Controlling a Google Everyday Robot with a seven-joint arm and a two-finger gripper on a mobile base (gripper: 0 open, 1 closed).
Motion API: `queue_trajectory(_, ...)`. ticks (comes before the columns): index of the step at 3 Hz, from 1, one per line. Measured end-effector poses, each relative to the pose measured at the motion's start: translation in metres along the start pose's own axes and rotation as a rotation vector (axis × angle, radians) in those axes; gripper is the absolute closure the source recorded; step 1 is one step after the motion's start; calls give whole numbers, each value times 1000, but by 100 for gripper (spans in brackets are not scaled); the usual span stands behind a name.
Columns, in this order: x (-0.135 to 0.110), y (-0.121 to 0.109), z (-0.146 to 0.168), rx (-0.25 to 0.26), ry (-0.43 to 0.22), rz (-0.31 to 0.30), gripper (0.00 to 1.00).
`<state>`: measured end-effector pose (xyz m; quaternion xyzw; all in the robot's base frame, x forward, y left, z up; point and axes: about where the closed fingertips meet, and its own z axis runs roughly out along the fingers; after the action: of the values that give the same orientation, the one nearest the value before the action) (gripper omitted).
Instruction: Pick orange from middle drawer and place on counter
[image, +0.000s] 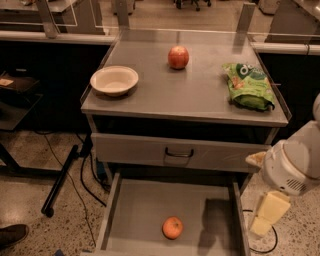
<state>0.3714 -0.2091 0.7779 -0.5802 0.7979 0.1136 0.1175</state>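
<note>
The orange (172, 227) lies on the floor of the open middle drawer (135, 210), near its front centre. The drawer is pulled out below the closed drawer with the dark handle (178, 153). The counter (195, 95) is the grey steel top above. My gripper (264, 220) hangs at the right, outside the drawer's right wall, below the white arm housing (292, 167). It is to the right of the orange, apart from it, and holds nothing that I can see.
On the counter stand a red apple (178, 57) at the back centre, a cream bowl (114, 80) at the left and a green snack bag (248, 85) at the right. Cables and a black stand leg (62, 177) lie on the floor at the left.
</note>
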Motion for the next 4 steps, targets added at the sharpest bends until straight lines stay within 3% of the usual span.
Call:
queue_trajectory(1,7,1,77,-83,-50,41,0)
queue_trajectory(2,7,1,77,-83,-50,40,0)
queue_trajectory(4,10,-3,131,-108,-165,115,0)
